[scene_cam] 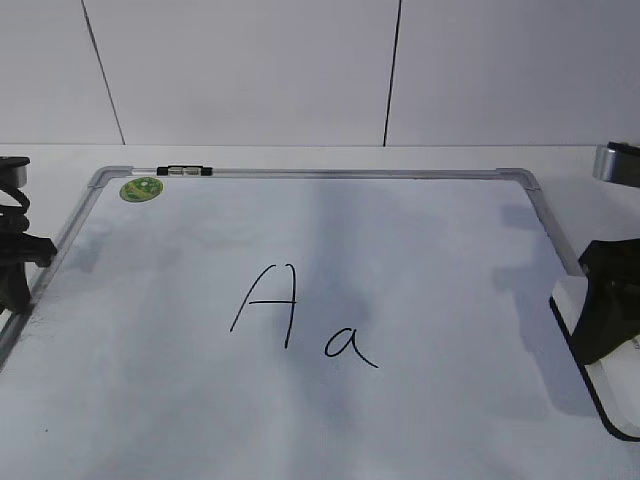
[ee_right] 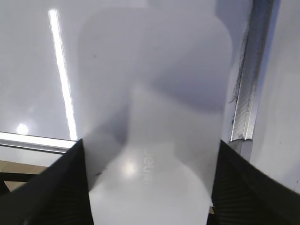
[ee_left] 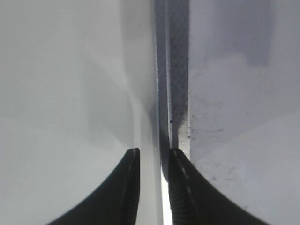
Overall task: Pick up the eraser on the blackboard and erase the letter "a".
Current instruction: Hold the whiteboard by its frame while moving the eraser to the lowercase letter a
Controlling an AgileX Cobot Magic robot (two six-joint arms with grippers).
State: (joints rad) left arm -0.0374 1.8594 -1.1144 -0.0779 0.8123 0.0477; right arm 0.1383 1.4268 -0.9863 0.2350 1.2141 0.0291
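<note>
Exterior view: the blackboard (scene_cam: 300,174), a white board in a silver-grey frame with a green sticker (scene_cam: 141,188) at upper left, lies flat on the pale table (scene_cam: 60,160), a capital "A" (scene_cam: 268,305) and the letter "a" (scene_cam: 349,346) written at centre frame. The right hand (scene_cam: 605,320) sits at the right edge over the eraser (scene_cam: 612,385), whose white body shows beneath it at lower right; the left hand (scene_cam: 15,265) waits at the left edge. Left wrist view: the left hand (ee_left: 152,187) has its fingers nearly together with nothing between them, hovering over the board's frame. Right wrist view: the right hand (ee_right: 150,187) is spread wide, a dark finger either side of the eraser (ee_right: 154,140), gripping it. The eraser looks like a light, rigid, smooth plastic block, likely slippery, best pinched across its long sides. The board surface is glossy and reflective; tiled wall (scene_cam: 250,70) behind.
</note>
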